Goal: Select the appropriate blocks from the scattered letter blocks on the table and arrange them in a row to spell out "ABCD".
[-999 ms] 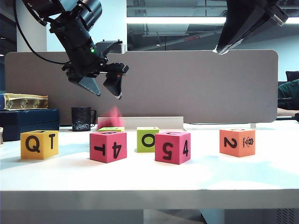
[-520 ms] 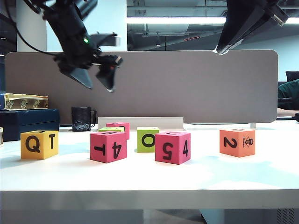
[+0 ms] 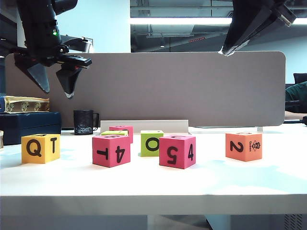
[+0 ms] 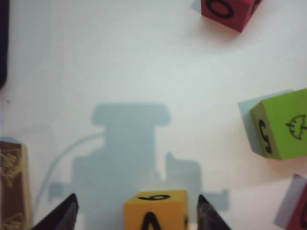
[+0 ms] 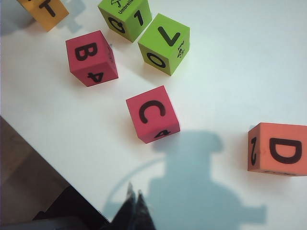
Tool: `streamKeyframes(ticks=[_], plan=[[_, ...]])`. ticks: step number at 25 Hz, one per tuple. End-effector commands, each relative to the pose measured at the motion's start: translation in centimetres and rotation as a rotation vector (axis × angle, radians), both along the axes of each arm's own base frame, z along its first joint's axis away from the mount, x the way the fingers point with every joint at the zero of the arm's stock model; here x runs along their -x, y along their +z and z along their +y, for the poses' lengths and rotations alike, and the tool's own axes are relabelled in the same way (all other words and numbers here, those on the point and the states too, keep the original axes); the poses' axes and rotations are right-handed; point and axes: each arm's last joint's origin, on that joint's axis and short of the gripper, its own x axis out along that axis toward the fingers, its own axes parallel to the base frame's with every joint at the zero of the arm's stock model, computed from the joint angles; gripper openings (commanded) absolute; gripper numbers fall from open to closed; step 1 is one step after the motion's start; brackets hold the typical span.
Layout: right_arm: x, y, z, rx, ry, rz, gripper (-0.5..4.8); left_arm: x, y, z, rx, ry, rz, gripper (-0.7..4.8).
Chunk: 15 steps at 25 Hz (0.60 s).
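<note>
I have the left gripper (image 3: pixel 56 88) hanging high over the left end of the counter (image 3: pixel 153 184), its jaws spread and holding nothing. In the left wrist view the yellow-orange block (image 4: pixel 156 210) lies directly below the gap between the two tips, with bare space on either side of it. A lime-green block (image 4: pixel 280 123) lies well off to one side of those jaws, and a magenta block (image 4: pixel 226 12) lies far ahead of them.

My right gripper (image 5: pixel 135 207) hangs high above the right part of the counter, jaws pressed together to a single point, pinching nothing. Ahead of that point in the right wrist view I see the magenta block with C on top (image 5: pixel 152 114), and beyond it the magenta block with B on top (image 5: pixel 91 58). The salmon-orange block with D on top (image 5: pixel 278 149) lies off to one side of the shut tips, well apart from them.

From the exterior view, the four chosen blocks lie across the front of the counter with gaps between them, and a lime-green block marked O (image 3: pixel 151 143) shows through the gap between the two front magenta blocks, farther back.
</note>
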Motion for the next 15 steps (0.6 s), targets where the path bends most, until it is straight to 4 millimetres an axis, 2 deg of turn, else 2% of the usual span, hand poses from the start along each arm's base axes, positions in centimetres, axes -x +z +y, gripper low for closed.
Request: streamKeyframes(ticks=[1, 5, 9, 13, 15], plan=[[0.0, 0.3, 0.0, -0.01, 0.006, -0.015, -0.02, 0.2, -0.3, -0.1, 0.059, 0.01, 0.039, 3.77], [0.0, 0.3, 0.0, -0.009, 0.006, -0.012, -0.02, 0.6, -0.5, -0.1, 0.098, 0.031, 0.087, 3.77], [0.0, 0.3, 0.0, -0.01, 0.006, -0.013, -0.02, 0.9, -0.6, -0.8, 0.308, -0.106, 0.172, 3.77], [0.0, 0.3, 0.0, -0.01, 0.006, -0.014, -0.02, 0.9, -0.9, -1.0, 0.36, -0.135, 0.207, 3.77], [0.0, 0.3, 0.0, -0.01, 0.006, -0.014, -0.02, 0.7, -1.5, -1.4, 0.396, -0.223, 0.25, 3.77]])
